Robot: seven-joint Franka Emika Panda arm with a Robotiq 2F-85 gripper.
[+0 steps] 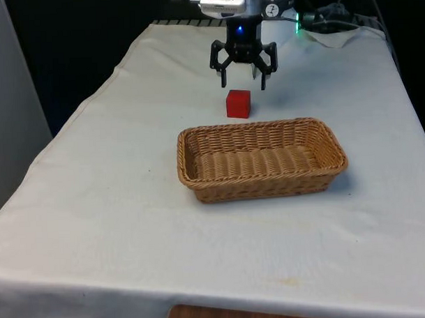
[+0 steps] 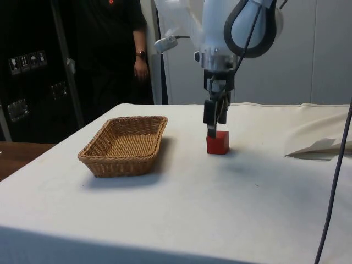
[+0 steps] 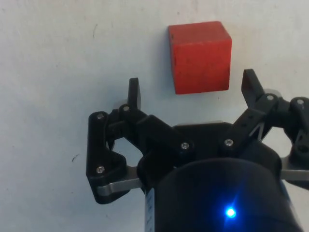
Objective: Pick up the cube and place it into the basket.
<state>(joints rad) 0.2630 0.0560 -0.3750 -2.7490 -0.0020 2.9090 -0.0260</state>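
Cut off and hidden parts

In the side view the person at 11 o'clock is cut at the top edge, legs hidden behind the bench; the finger tips overlap the red cube's upper edge; the bench runs off at the bottom and right edges.

Even bright light, soft shadows

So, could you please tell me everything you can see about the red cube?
The red cube is a small, solid-looking block with matt, plain faces and fairly sharp edges. It sits flat and upright on the white cloth, beyond the wicker basket and apart from it. The open gripper hangs just above it; its fingers are spread wider than the cube and do not grip it.
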